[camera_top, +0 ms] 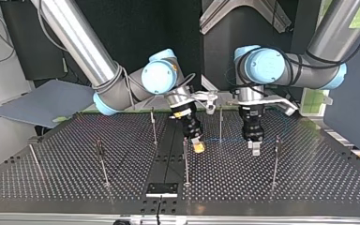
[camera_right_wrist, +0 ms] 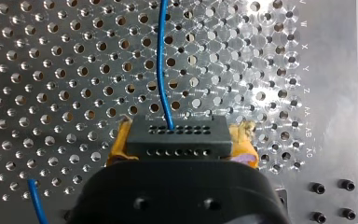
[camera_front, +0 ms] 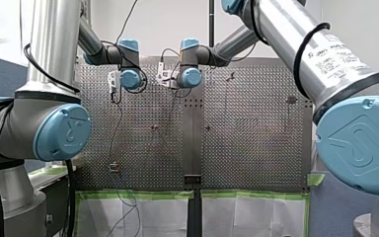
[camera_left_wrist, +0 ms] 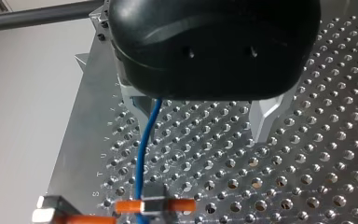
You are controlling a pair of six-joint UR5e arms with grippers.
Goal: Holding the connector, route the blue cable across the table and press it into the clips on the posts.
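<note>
My right gripper (camera_right_wrist: 181,139) pinches the black connector (camera_right_wrist: 175,133) between its yellow pads (camera_right_wrist: 243,140), and the connector's long axis lies across from pad to pad. The blue cable (camera_right_wrist: 161,65) leaves its face straight ahead over the perforated table (camera_right_wrist: 51,70). My left gripper (camera_left_wrist: 203,119), at the right one's 3 o'clock in the top view, has its metal fingers (camera_left_wrist: 266,119) spread; the cable passes beside one to an orange clip (camera_left_wrist: 154,205)

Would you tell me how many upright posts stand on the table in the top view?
6: far-left post, left-front post, left-back post, middle-front post, middle-back post, right post. More may be hidden.
</note>
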